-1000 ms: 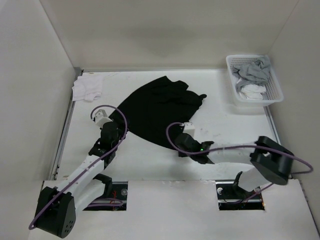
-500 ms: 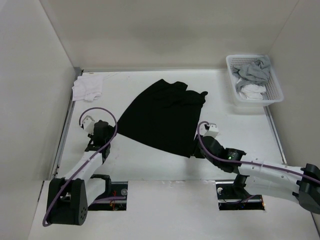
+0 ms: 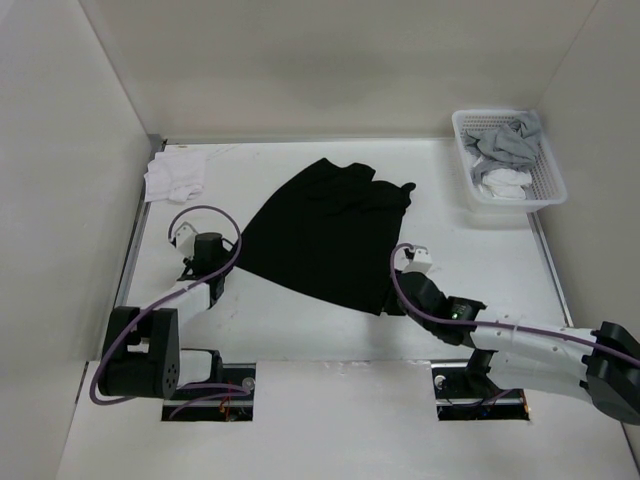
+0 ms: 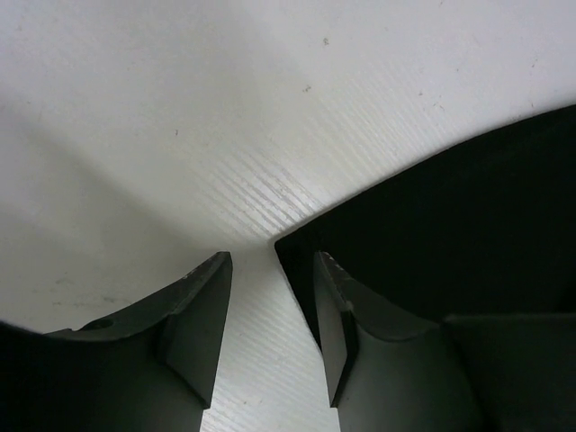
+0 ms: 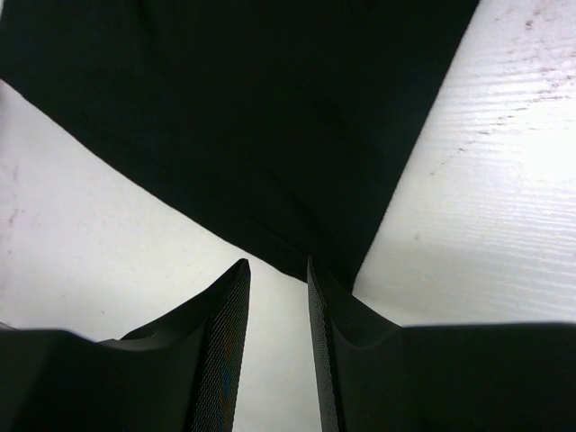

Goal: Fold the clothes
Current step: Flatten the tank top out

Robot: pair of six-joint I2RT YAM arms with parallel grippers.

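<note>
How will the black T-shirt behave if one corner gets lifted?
Probably floppy: the black T-shirt lies flat with soft wrinkles near its far edge. Likely light: its thin hem hugs the table. It could drag along that surface.

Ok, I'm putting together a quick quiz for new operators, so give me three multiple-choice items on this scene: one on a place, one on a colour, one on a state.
1. Where on the table does the plastic basket stand?
A. far right corner
B. far left corner
C. between the arm bases

2. What colour is the T-shirt spread out mid-table?
A. white
B. black
C. grey

3. How do the jaws of the left gripper stand?
A. shut on the T-shirt
B. open, holding nothing
C. shut on the basket rim

Answers:
1 A, the top view shows it at the back by the right wall.
2 B, it is plain black in every view.
3 B, the left wrist view shows them apart at the shirt's corner, clamping nothing.
</note>
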